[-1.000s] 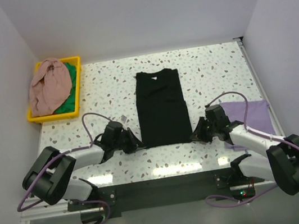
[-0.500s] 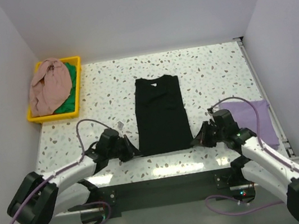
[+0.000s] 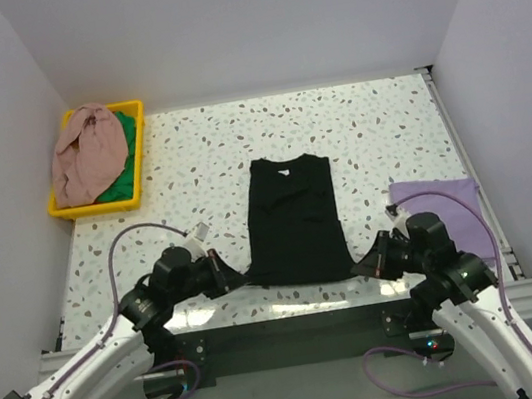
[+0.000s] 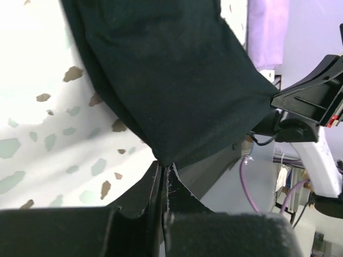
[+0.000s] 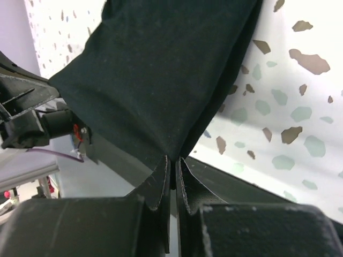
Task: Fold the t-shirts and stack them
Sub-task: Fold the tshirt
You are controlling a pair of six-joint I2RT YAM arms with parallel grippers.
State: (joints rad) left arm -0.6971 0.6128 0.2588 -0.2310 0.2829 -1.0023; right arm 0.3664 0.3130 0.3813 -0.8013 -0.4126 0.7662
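Note:
A black t-shirt (image 3: 293, 217), folded into a long narrow strip, lies on the speckled table with its collar far from me. My left gripper (image 3: 240, 278) is shut on its near left corner (image 4: 161, 155). My right gripper (image 3: 360, 268) is shut on its near right corner (image 5: 171, 150). Both corners are lifted near the table's front edge. A folded lilac t-shirt (image 3: 445, 208) lies at the right, also in the left wrist view (image 4: 265, 29).
A yellow bin (image 3: 137, 169) at the back left holds a pink garment (image 3: 86, 152) over a green one (image 3: 122, 185). White walls close in the table on three sides. The table's front edge (image 3: 292, 302) is just under both grippers.
Both grippers have pulled back toward the near edge, dragging the black shirt's bottom hem with them. The whole shirt has slid nearer.

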